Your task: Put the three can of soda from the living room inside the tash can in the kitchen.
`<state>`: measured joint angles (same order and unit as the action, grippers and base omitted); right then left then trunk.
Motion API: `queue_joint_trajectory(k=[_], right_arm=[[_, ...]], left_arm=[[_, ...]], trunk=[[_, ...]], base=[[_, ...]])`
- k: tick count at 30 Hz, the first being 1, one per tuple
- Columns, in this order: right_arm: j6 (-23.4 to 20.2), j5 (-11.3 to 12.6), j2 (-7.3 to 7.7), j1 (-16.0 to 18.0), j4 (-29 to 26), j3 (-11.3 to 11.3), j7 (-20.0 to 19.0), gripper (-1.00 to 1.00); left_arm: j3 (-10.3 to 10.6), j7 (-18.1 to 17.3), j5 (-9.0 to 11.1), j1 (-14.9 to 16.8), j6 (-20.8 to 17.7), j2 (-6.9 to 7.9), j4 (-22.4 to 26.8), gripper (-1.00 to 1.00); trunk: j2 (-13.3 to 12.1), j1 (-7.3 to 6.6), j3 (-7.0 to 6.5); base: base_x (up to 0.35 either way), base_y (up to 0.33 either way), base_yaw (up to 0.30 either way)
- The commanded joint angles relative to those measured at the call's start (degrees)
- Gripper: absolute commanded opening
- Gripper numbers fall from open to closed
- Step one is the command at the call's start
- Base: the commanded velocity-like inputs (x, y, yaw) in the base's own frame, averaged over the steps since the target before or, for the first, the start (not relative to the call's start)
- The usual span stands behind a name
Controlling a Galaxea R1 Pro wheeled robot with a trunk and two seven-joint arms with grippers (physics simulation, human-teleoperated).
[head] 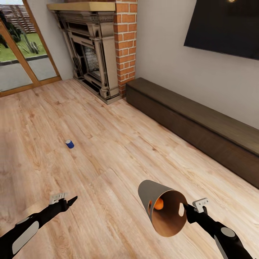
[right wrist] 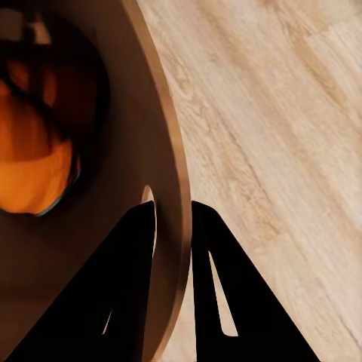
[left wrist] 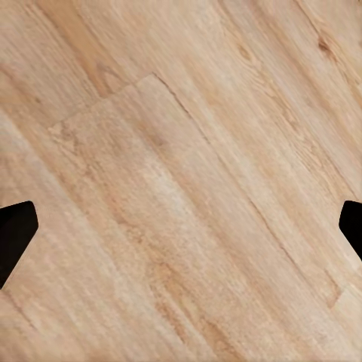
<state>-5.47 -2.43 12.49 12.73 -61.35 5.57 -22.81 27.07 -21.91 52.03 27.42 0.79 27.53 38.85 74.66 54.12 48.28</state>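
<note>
2 soda cans, 1 blue (head: 69,144) and 1 orange (head: 158,204), 1 bin (head: 163,212), 1 fireplace (head: 90,54), 1 low bench (head: 194,126)

Setting: living room of a home, simulator render. Evidence: light wood plank floor (head: 118,151); ornate dark fireplace (head: 90,54) with a wooden mantel shelf (head: 81,6); red brick chimney (head: 125,39) beside it. Long low dark wood cabinet (head: 194,126) runs along a plain wall, under a large black panel (head: 225,27), probably a wall-mounted television. Glazed wood-framed doors (head: 21,54) open onto greenery outside.
</note>
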Motion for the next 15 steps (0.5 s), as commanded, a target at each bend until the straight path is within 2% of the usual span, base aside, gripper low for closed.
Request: queue_joint_trajectory(k=[1,6,15], right_arm=[[-0.1,0.6,-0.01,0.0,0.0,0.0,-0.5,-1.0],[-0.1,0.6,-0.01,0.0,0.0,-0.1,-0.5,-1.0],[-0.1,0.5,-0.04,0.0,0.3,-0.3,-0.4,-1.0]], left_arm=[[0.0,0.3,0.0,0.0,0.0,-0.01,0.0,1.0],[0.0,0.6,0.0,0.0,0.0,-0.01,0.0,1.0],[0.0,0.7,0.0,0.0,-0.1,-0.02,0.0,1.0]], trunk=[[0.0,0.0,-0.09],[0.0,0.0,-0.53],[0.0,0.0,-1.3]], base=[[0.0,0.0,0.085],[0.058,-0.026,0.085],[0.261,-0.112,0.096]])
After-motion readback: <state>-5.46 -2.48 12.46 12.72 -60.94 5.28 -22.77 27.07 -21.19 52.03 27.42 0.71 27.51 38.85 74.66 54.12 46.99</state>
